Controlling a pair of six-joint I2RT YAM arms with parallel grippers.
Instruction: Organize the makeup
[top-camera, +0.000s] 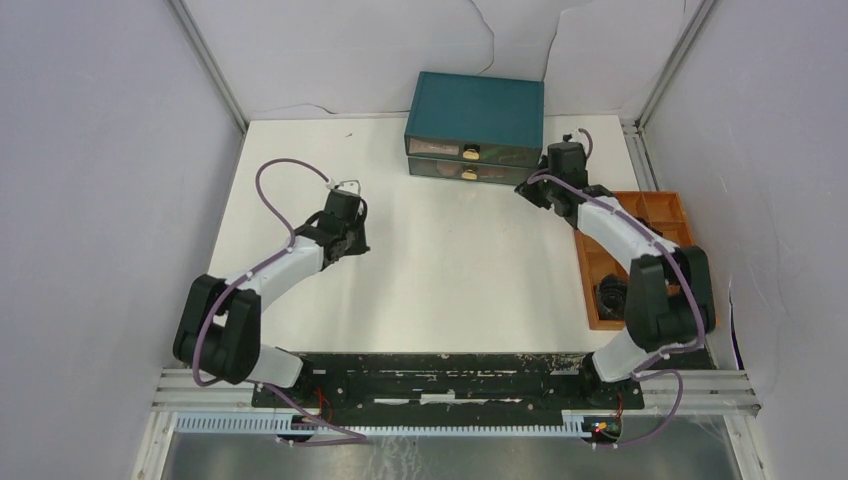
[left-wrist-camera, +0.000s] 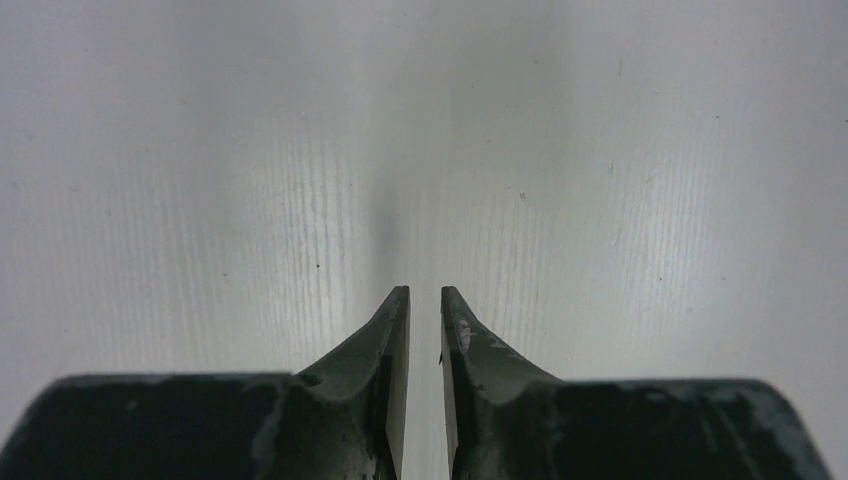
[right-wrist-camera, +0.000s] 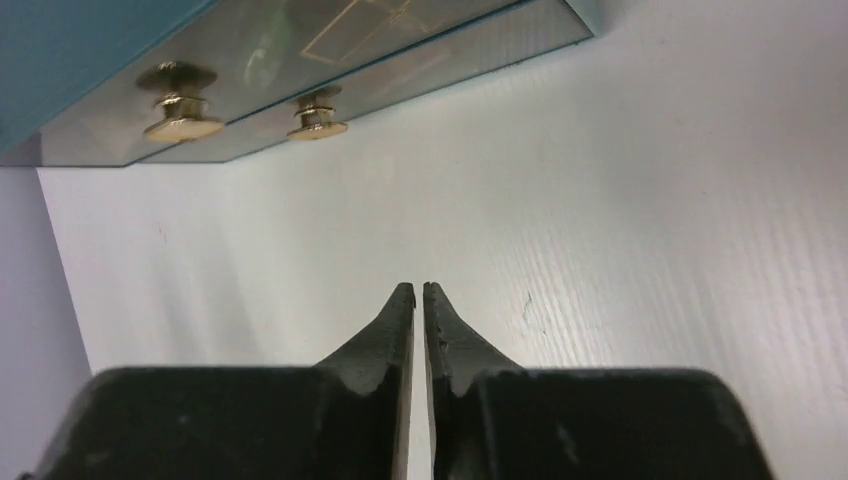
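Observation:
Some makeup shows through the clear drawer fronts of the teal box. My left gripper (top-camera: 350, 235) hangs over the bare white table left of centre; in the left wrist view its jaws (left-wrist-camera: 425, 290) stand a narrow gap apart with nothing between them. My right gripper (top-camera: 535, 190) is low by the right front corner of the teal drawer box (top-camera: 475, 120). In the right wrist view its jaws (right-wrist-camera: 419, 286) are pressed almost together, holding nothing, and point at the table in front of the box.
Both drawers of the teal box (right-wrist-camera: 90, 40) are pushed in, each with a gold knob (right-wrist-camera: 183, 100). An orange compartment tray (top-camera: 665, 215) lies along the right edge, partly under my right arm, with a dark object (top-camera: 610, 295) in a near compartment. White walls enclose the table.

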